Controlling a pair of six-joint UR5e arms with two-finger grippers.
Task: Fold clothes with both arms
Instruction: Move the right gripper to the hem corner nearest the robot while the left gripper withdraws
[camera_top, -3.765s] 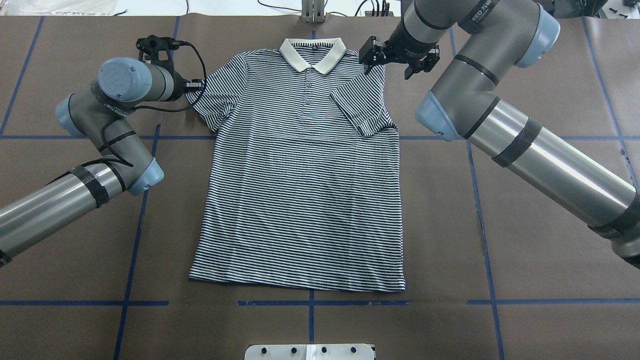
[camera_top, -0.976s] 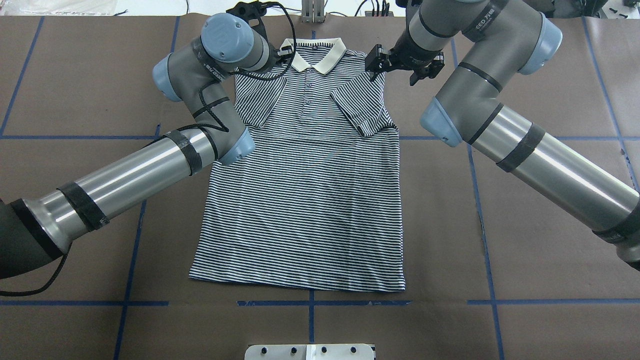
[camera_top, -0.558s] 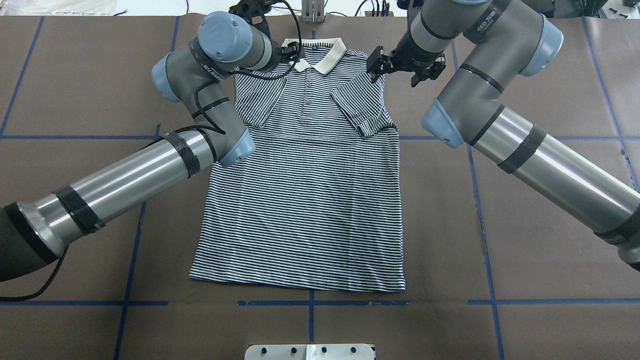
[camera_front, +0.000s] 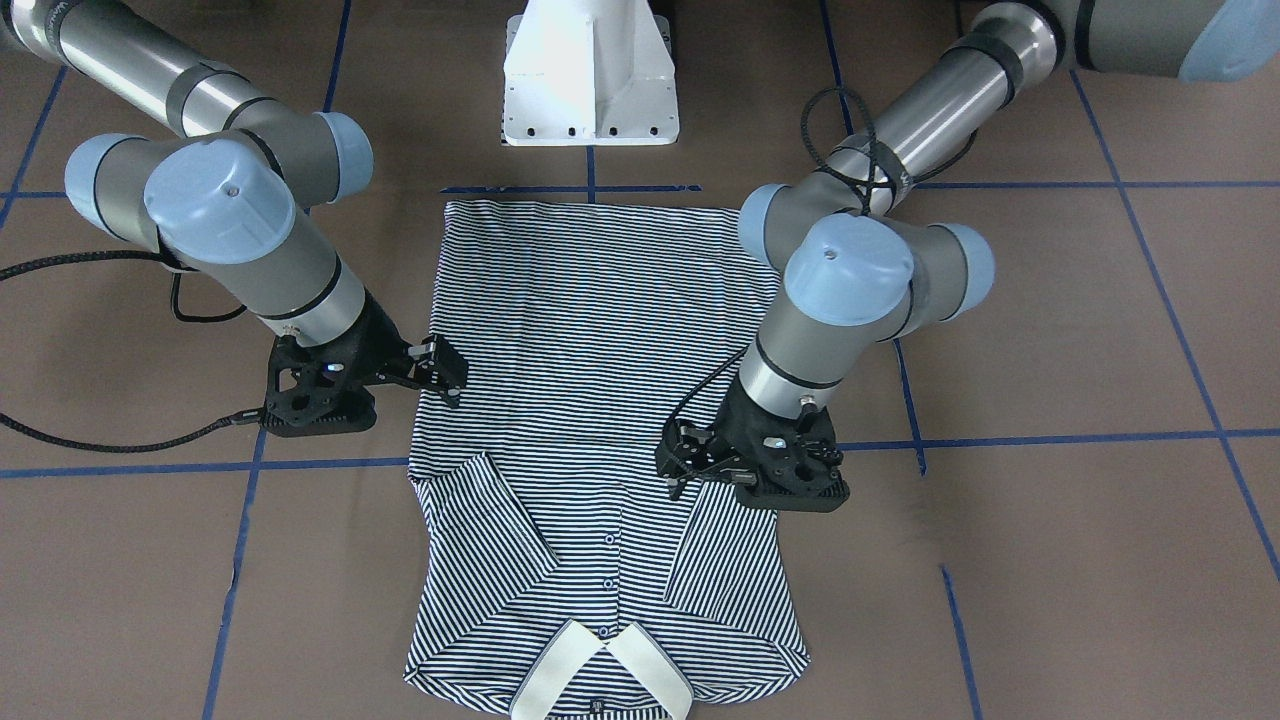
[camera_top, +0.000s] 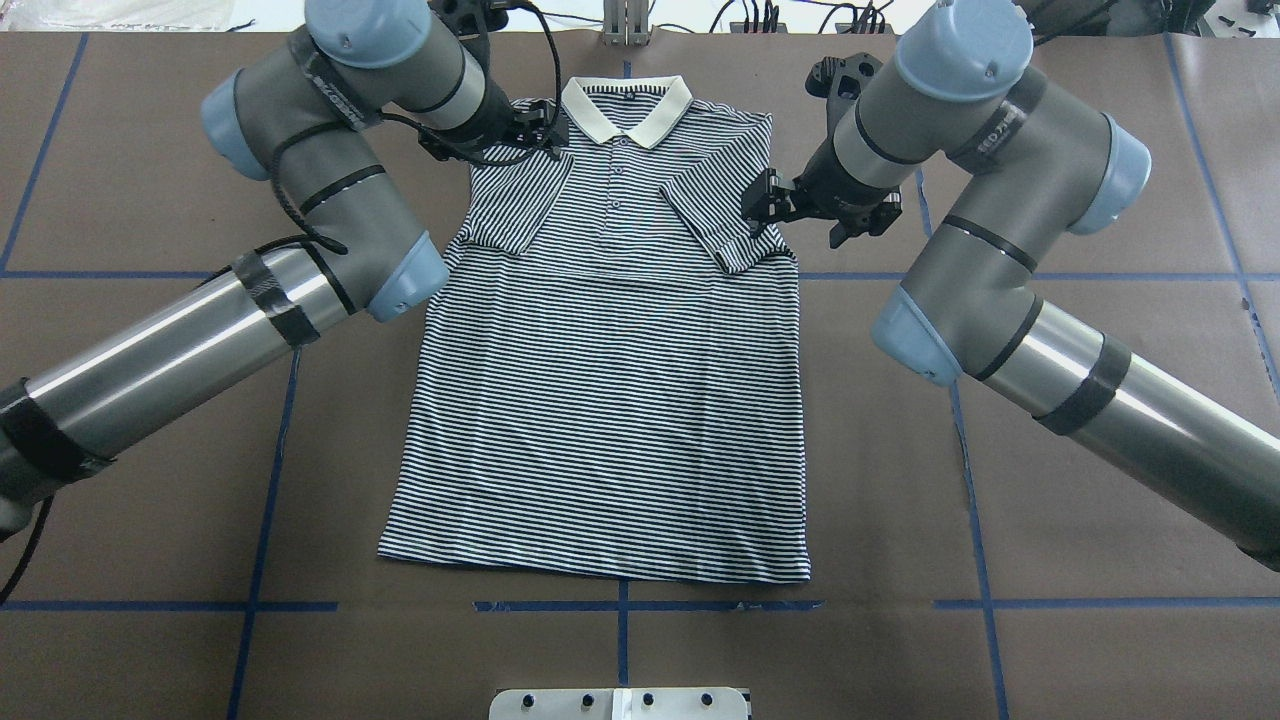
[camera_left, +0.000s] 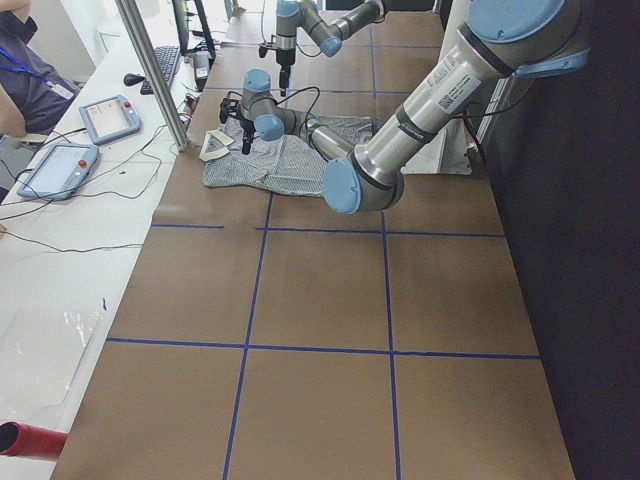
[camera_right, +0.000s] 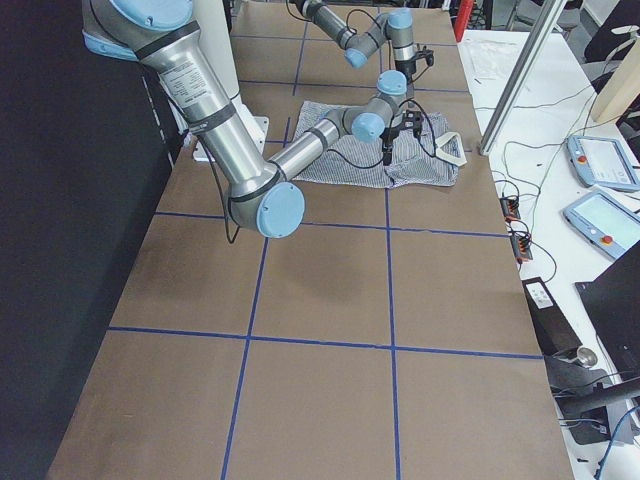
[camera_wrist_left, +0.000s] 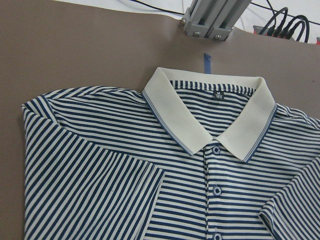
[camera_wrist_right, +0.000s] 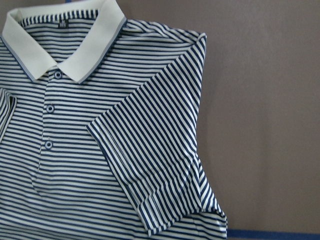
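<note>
You have one brown paper-covered table (camera_top: 1050, 560) with a blue tape grid, and two grey jointed arms with light-blue caps, the left arm (camera_top: 170, 350) and the right arm (camera_top: 1130, 420). One navy-and-white striped polo shirt (camera_top: 610, 400) lies flat at the table's centre with its white collar (camera_top: 627, 105) toward the far edge, its hem just short of a tape line (camera_top: 700, 606), both sleeves (camera_top: 510, 200) folded over the chest, and bare table on either side. Of the two black grippers, the left gripper (camera_front: 672, 470) hangs over the shoulder near the collar and the right gripper (camera_front: 448, 370) over the opposite side edge, both with jaws spread and empty.
</note>
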